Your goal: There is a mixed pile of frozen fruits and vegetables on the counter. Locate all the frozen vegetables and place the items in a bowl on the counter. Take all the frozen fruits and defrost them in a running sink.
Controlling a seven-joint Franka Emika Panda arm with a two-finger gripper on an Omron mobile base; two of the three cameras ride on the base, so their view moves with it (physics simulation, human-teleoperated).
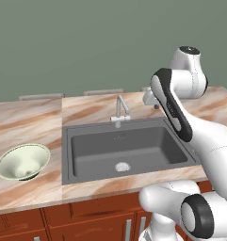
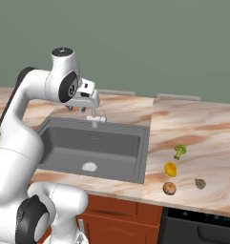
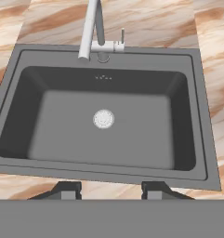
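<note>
**Non-task items in view**

Grey-green back wall [image 1: 86, 42] runs behind everything, plain and flat. Reddish-brown wood cabinets [image 1: 63, 219] sit below, with drawer fronts and vertical silver door handles [image 1: 128, 229]. In the right base view, a dark appliance front [image 2: 197, 226] sits under the right end, beside the cabinets, with a black strip along its top edge. Three flat grey strips [image 1: 103, 92] lie along the foot of the wall.

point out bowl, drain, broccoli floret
bowl [image 1: 11, 160], left base view, pale inner wall.
drain [image 3: 103, 119], hand view, centre of the silver disc.
broccoli floret [image 2: 180, 150], right base view, green head.
</note>
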